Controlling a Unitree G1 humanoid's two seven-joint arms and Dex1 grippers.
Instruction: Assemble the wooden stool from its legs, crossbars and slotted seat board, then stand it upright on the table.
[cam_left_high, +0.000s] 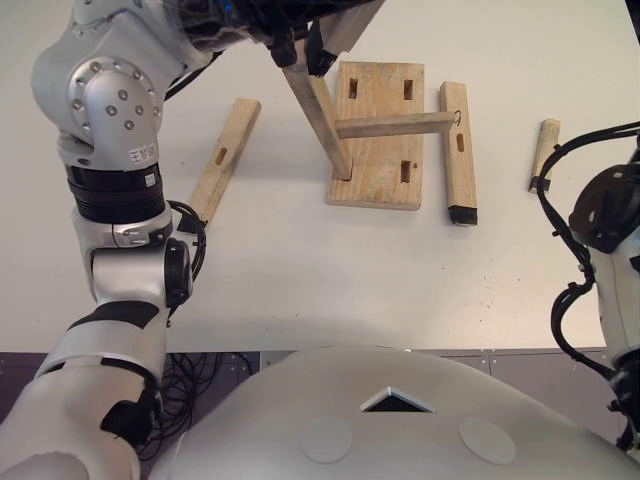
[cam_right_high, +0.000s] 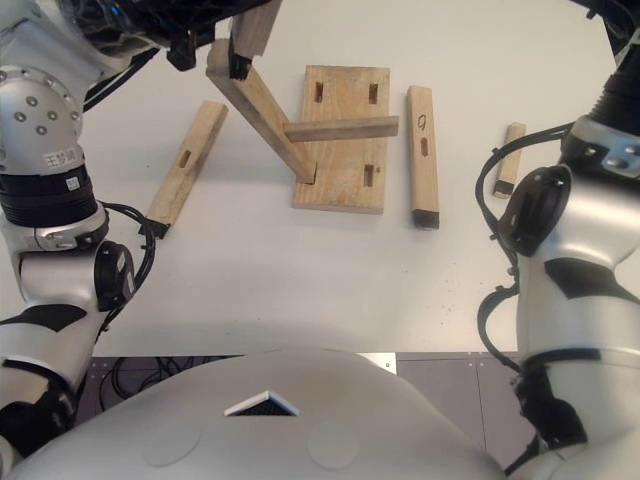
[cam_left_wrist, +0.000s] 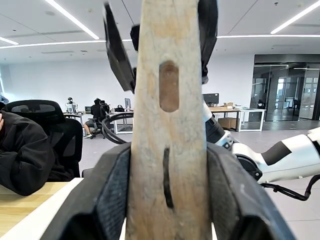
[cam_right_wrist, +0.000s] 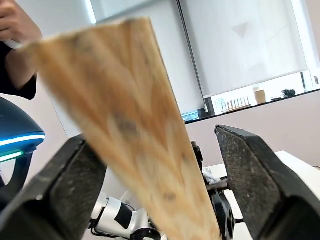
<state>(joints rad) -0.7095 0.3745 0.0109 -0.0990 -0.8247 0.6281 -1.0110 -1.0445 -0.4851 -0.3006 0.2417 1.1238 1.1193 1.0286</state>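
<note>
Seen from the head, a white table (cam_left_high: 300, 270) carries a slotted seat board (cam_left_high: 378, 150) lying flat toward its far edge, about midway between the left and right edges. A tilted leg (cam_left_high: 325, 120) stands with its lower end at the board's near-left slot and leans up toward the table's far-left corner. The left gripper (cam_left_high: 302, 55) is clamped on a different leg. A crossbar (cam_left_high: 400, 125) juts from the tilted leg's side toward the table's right edge, raised above the board. A second leg (cam_left_high: 460, 155) lies flat just beside the board's right edge. A third leg (cam_left_high: 225, 160) lies well apart toward the left edge, and a short crossbar (cam_left_high: 545, 150) lies near the right edge. A fourth leg (cam_left_high: 348, 25) hangs in the air in the left gripper, angled toward the far edge. From the left wrist, the held fourth leg shows an oval slot in its face, with the fingers (cam_left_wrist: 112, 190) pressed against both its sides. From the right wrist, blurred wood crosses the right gripper (cam_right_wrist: 150, 150); whether it is gripped cannot be told.
</note>
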